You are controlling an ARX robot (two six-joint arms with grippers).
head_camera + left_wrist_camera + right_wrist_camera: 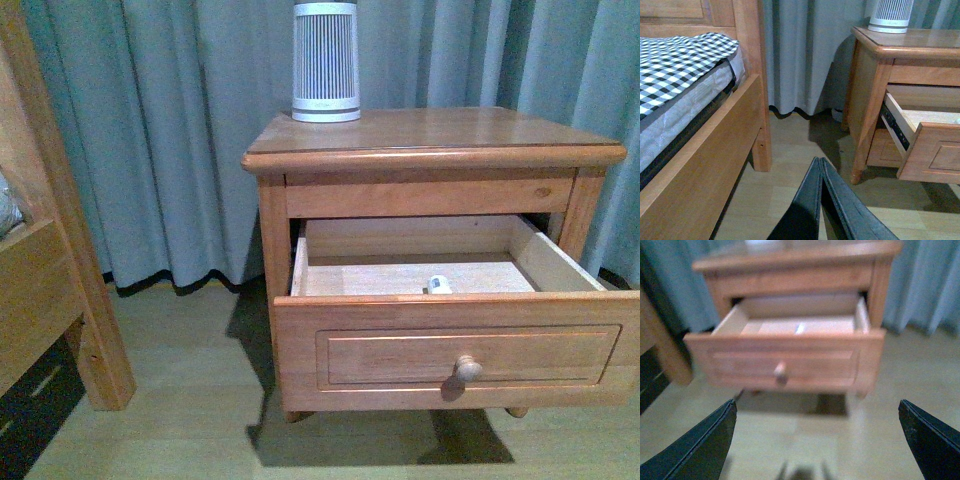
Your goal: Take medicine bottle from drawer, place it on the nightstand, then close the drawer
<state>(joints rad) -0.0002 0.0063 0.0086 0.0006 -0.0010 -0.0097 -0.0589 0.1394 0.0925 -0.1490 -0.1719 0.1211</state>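
We see the medicine bottle [438, 285] lying on the drawer floor, close behind the front wall and right of the middle. The drawer [400, 315] stands pulled well out of the nightstand [430, 135], its round knob [467, 369] facing us. On the nightstand's glossy top, at the rear left corner, sits a ribbed white cylinder [325, 60]. Behind hangs a grey-blue curtain [150, 130] reaching down to the pale wooden floor [180, 400], and a bed frame [50, 280] stands on the floor to the left.

The left wrist view adds what the front view lacks: black-and-white checked bedding [680, 55] over a mattress on that frame, and the dark runner [895, 127] along the drawer's side. There the left pincer [821, 162] shows its fingers pressed together, gripping nothing, above the floor.

The right wrist view is blurred; the bottle is only a pale smear inside the drawer. The right pincer [816, 407] is spread wide, low before the drawer front and apart from it.
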